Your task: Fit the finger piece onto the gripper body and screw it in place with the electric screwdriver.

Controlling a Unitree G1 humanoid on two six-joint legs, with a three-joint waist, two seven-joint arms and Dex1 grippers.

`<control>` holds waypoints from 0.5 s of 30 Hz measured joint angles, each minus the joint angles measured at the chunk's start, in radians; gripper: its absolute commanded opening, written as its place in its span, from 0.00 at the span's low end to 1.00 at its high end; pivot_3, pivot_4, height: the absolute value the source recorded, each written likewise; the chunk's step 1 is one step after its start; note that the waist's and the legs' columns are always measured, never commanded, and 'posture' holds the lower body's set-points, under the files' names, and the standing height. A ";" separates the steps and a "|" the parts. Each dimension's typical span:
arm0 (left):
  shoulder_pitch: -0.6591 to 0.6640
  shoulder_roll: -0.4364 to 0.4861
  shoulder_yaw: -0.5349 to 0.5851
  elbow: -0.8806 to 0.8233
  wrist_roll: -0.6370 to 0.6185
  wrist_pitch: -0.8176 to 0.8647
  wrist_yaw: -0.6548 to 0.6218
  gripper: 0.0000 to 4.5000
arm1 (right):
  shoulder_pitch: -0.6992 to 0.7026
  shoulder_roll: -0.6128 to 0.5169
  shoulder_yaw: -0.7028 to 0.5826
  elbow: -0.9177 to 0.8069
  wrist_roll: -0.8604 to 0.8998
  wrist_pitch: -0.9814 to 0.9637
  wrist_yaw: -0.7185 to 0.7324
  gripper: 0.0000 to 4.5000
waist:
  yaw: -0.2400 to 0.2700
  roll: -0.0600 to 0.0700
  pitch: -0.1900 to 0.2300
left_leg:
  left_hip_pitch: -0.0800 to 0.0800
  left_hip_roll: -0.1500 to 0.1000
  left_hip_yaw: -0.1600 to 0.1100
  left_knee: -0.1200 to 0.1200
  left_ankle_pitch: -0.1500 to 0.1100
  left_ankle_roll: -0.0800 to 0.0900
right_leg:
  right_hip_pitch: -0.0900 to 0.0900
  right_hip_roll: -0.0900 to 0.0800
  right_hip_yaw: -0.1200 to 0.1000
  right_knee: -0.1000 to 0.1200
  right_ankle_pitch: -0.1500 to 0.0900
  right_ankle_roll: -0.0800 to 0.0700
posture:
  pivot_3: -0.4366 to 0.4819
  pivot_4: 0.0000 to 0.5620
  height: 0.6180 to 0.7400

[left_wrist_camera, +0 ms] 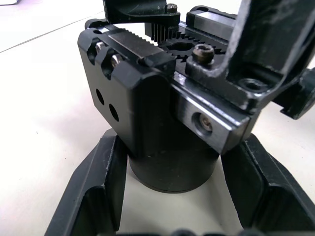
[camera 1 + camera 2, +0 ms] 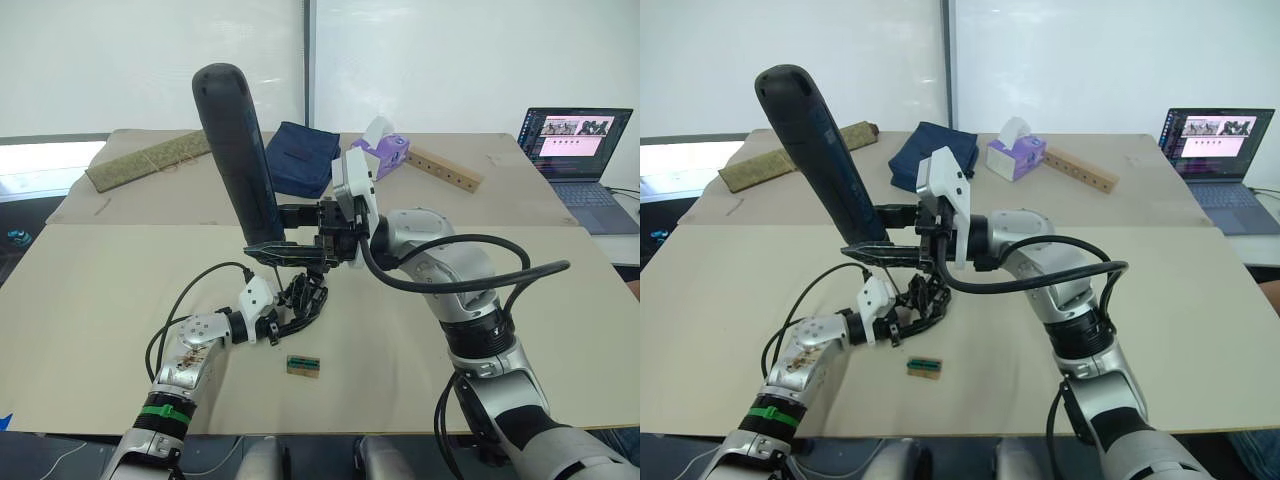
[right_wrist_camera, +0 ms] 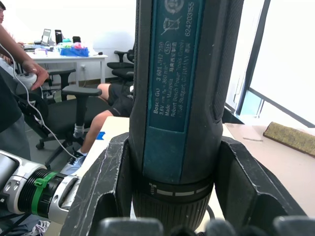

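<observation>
The electric screwdriver (image 2: 236,145) stands nearly upright over the middle of the table, rounded end up. My right gripper (image 2: 272,232) is shut on its lower part, and both fingers (image 3: 110,182) press its sides. Its thin bit (image 2: 277,273) points down at the gripper body (image 2: 305,297), a black block with gears and rails. My left gripper (image 2: 290,312) is shut on the round motor end (image 1: 172,169) of that body. Black pointed pieces (image 1: 266,44) sit on its top rails; I cannot tell which is the finger piece.
A small green-and-tan block (image 2: 303,366) lies near the front edge. At the back are a folded blue cloth (image 2: 300,157), a tissue box (image 2: 1016,155), a wooden bar (image 2: 445,170) and a rolled mat (image 2: 150,160). A laptop (image 2: 578,150) stands far right. People (image 3: 115,101) sit beyond the table.
</observation>
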 measured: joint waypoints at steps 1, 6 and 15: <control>0.000 0.000 0.000 0.000 0.000 0.000 0.000 0.50 | 0.001 -0.001 0.001 0.002 -0.004 0.000 0.000 0.43 | 0.000 0.000 0.000 | 0.000 0.000 0.000 0.000 0.000 0.000 | 0.000 0.000 0.000 0.000 0.000 0.000 | 0.48 0.27 1.00; 0.000 0.000 0.000 0.000 0.000 0.000 0.000 0.50 | 0.003 -0.006 0.004 0.006 -0.008 -0.001 0.000 0.43 | 0.000 0.000 0.000 | 0.000 0.000 0.000 0.000 0.000 0.000 | 0.000 0.000 0.000 0.000 0.000 0.000 | 0.48 0.27 1.00; 0.000 0.000 0.000 0.000 0.000 0.000 0.000 0.50 | 0.023 -0.005 0.004 0.013 -0.028 -0.002 0.000 0.43 | 0.000 0.000 0.000 | 0.000 0.000 0.000 0.000 0.000 0.000 | 0.000 0.000 0.000 0.000 0.000 0.000 | 0.48 0.27 1.00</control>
